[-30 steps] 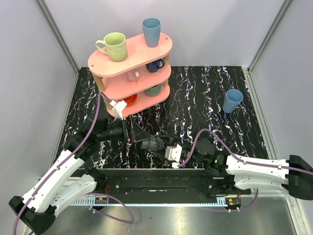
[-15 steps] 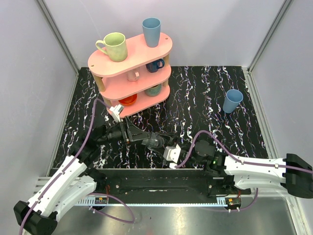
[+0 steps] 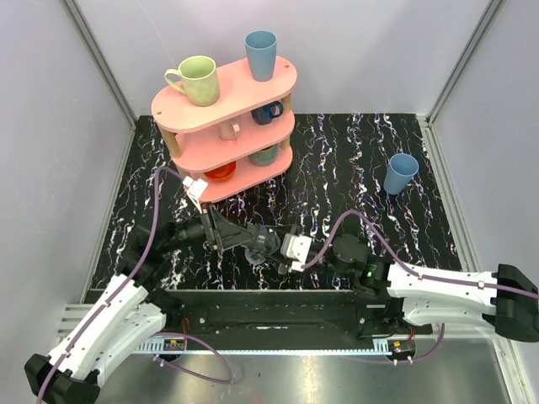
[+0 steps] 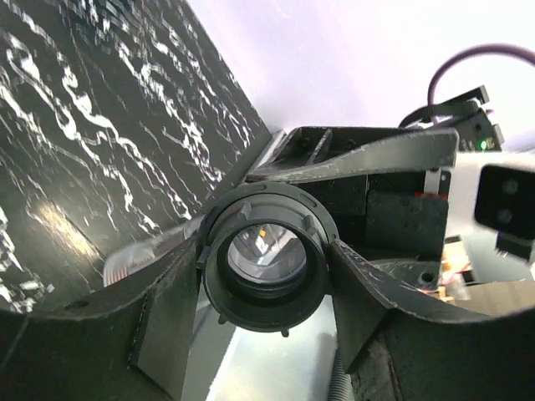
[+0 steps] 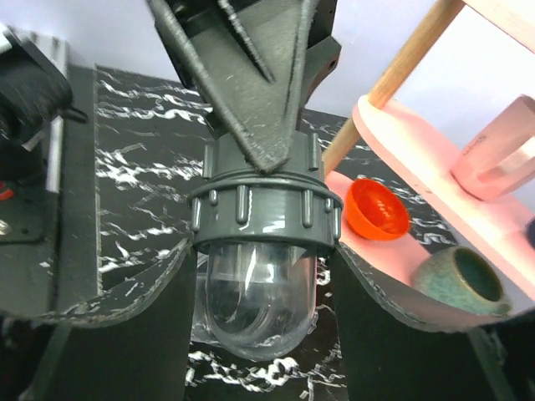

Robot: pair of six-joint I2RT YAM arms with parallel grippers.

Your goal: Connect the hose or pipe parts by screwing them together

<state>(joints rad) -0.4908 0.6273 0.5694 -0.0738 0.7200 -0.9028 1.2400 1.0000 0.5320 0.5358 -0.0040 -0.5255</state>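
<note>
The dark ribbed collar [image 5: 263,209] sits on the end of the grey-translucent fitting [image 5: 257,296]. The two parts hang together just above the table at the near middle [image 3: 258,244]. My right gripper [image 5: 259,322] is shut on the translucent fitting, one finger on each side. My left gripper [image 4: 263,280] comes in from the left and is shut on the collar [image 4: 263,259], with both fingers [image 4: 171,301] touching its sides. Its fingers also show above the collar in the right wrist view. From above, the left gripper [image 3: 250,241] and the right gripper [image 3: 274,250] face each other across the parts.
A pink three-tier shelf [image 3: 253,93] with mugs and cups stands at the back left, close behind the grippers. Its lowest tier holds an orange bowl [image 5: 378,207] and a green cup [image 5: 460,280]. A blue cup [image 3: 400,172] stands at the right.
My left gripper was already at the collar and its fingers have closed on it. The right gripper, with the translucent fitting, has shifted a little left and away from the table's near edge.
</note>
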